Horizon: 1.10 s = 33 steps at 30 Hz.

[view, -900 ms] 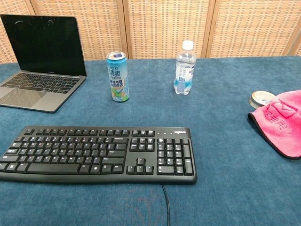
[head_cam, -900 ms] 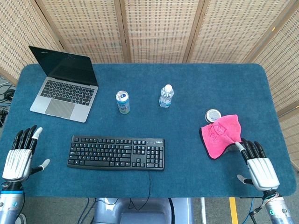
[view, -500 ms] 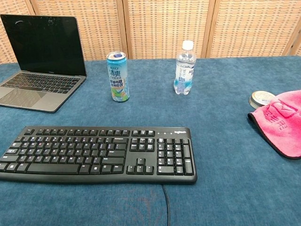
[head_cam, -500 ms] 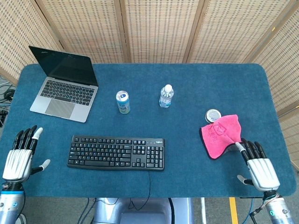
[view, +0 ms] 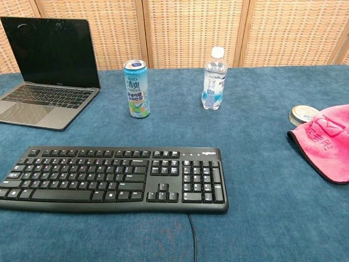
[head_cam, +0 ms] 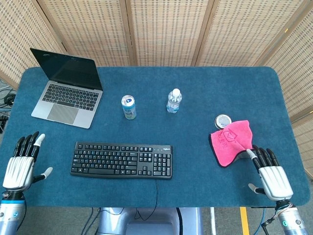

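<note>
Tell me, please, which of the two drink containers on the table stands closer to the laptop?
The blue can, standing upright between the laptop and the clear water bottle; the bottle, with its white cap, stands further toward the pink cloth.

An office-style desk set up as a robot test station: a blue felt-covered desk (head_cam: 205,78) carries an open laptop (head_cam: 68,88) at its far left corner, a black wired keyboard (head_cam: 122,159) near the front edge, a drink can (head_cam: 128,107) and a water bottle (head_cam: 173,101). Woven folding screens (head_cam: 161,29) close off the back.
</note>
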{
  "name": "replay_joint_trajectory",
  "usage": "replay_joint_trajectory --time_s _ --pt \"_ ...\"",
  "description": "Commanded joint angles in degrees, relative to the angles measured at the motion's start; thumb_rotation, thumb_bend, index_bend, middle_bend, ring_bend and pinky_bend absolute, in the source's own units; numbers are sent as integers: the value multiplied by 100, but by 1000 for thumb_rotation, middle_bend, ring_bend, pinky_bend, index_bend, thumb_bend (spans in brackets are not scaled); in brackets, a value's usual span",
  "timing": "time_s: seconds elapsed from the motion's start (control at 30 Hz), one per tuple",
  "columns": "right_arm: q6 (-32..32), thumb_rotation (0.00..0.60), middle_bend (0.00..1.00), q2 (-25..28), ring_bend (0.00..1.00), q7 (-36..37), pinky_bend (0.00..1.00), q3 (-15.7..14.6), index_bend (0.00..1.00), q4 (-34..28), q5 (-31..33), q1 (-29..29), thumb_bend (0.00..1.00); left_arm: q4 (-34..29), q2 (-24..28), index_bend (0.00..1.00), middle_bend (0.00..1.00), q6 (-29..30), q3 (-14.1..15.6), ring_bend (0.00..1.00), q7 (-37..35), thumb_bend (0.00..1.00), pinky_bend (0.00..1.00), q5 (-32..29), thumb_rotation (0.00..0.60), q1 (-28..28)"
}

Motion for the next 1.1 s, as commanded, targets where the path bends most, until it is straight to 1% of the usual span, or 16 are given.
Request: replay_joint_trajectory --time_s 0.03,0.37,0.4,0.43,0.47,0.5,0.53,0.57,0.67,0.7,0.73,0.77,0.87,0.97,1.07,1.1 --pt "-16 600 0 -4 0 0 0 -4 0 7 3 5 23 -6 2 0 0 6 -1 0 4 205 0 -1 600 3" --pt "-29 600 0 -11 0 9 0 8 0 26 27 10 21 -34 6 0 0 -28 10 0 23 219 0 -18 600 -2" --pt "-33 600 0 -14 0 10 0 9 0 30 34 11 23 -48 12 0 0 -36 5 9 43 225 10 -42 600 0" --pt "-39 600 0 -16 0 8 0 10 0 33 41 11 22 -71 18 0 21 -48 2 57 63 236 46 -69 600 1" --pt "-43 600 0 -18 0 5 0 12 0 36 49 12 23 -91 20 0 84 -55 -3 131 73 254 102 -82 600 -2" --pt "-50 600 0 -21 0 2 0 15 0 40 60 13 23 -103 15 0 180 -50 -13 229 80 282 175 -86 600 -5" --pt "-56 600 0 -23 0 0 0 17 0 42 68 15 21 -101 4 0 259 -42 -19 290 82 307 218 -76 600 -9" --pt "-58 600 0 -25 0 -3 0 18 0 41 70 16 23 -93 -3 0 362 -47 -14 369 81 349 269 -60 600 -15" --pt "-59 600 0 -28 0 -8 0 17 0 39 71 16 24 -119 40 0 553 -189 34 530 136 474 352 -65 600 -63" --pt "-59 600 0 -28 0 -7 0 17 0 38 70 16 22 -192 102 0 586 -305 62 558 166 515 367 -106 600 -92" --pt "-58 600 0 -26 0 -4 0 17 0 38 69 17 23 -293 175 0 624 -428 86 589 166 582 387 -144 600 -129" --pt "-58 600 0 -25 0 -2 0 18 0 38 68 17 22 -429 273 0 650 -599 123 610 118 645 402 -184 600 -181" --pt "-63 600 0 -26 0 -3 0 22 0 42 80 18 18 -830 623 0 673 -1087 218 630 69 739 418 -320 600 -340" --pt "-66 600 0 -25 0 -2 0 23 0 39 81 20 22 -1428 1182 0 676 -1732 279 634 335 778 424 -619 600 -611" --pt "-51 600 0 -21 0 12 0 29 0 41 79 17 21 -1837 1527 0 678 -2160 291 635 504 803 429 -934 600 -813" --pt "-51 600 0 -18 0 21 0 31 0 42 83 17 23 -2021 1695 0 678 -2435 306 635 562 807 429 -1130 600 -941"
